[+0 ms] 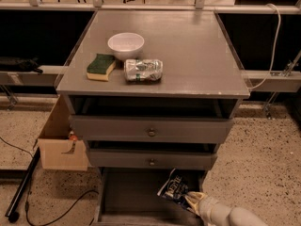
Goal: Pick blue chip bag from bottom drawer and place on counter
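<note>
The blue chip bag (173, 187), dark navy with white lettering, hangs tilted above the right side of the open bottom drawer (131, 197), just below the knobbed drawers. My gripper (190, 200) comes in from the lower right on a pale arm and is shut on the bag's lower right corner. The bag is off the drawer's dark floor. The counter (188, 55) is the grey cabinet top above.
On the counter stand a white bowl (125, 45), a green and yellow sponge (100, 67) and a crushed silver-green can (143, 70). Two knobbed drawers (151, 132) jut out above the bottom drawer. A cardboard box (61, 145) and cables lie on the floor at left.
</note>
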### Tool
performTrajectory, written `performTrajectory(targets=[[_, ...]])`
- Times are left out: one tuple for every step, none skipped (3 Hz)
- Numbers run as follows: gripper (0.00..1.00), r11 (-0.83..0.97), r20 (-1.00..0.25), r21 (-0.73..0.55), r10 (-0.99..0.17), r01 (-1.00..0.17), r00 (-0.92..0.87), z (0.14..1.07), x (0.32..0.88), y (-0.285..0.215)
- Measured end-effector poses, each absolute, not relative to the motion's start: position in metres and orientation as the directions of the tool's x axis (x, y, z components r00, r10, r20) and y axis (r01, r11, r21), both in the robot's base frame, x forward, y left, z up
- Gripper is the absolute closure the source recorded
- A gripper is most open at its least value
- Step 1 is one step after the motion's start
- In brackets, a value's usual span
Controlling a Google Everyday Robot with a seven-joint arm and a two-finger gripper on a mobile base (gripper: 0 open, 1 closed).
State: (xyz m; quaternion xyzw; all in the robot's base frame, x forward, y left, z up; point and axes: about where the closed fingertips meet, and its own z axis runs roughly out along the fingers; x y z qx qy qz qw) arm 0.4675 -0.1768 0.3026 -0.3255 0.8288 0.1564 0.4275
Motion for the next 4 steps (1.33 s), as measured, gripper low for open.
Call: performTrajectory(targets=[[1.00, 0.739, -0.811, -0.019, -0.406, -0.673, -0.422, 0.303, 0.467, -0.177], [1.00, 0.737, -0.814, -0.032, -0.411, -0.675, -0.410, 0.307, 0.465, -0.177], [1.00, 0.730, -0.833, -0.144, -0.454, -0.668, -0.317, 0.352, 0.446, -0.189], [1.00, 0.700, -0.838, -0.319, -0.523, -0.639, -0.154, 0.446, 0.418, -0.197]])
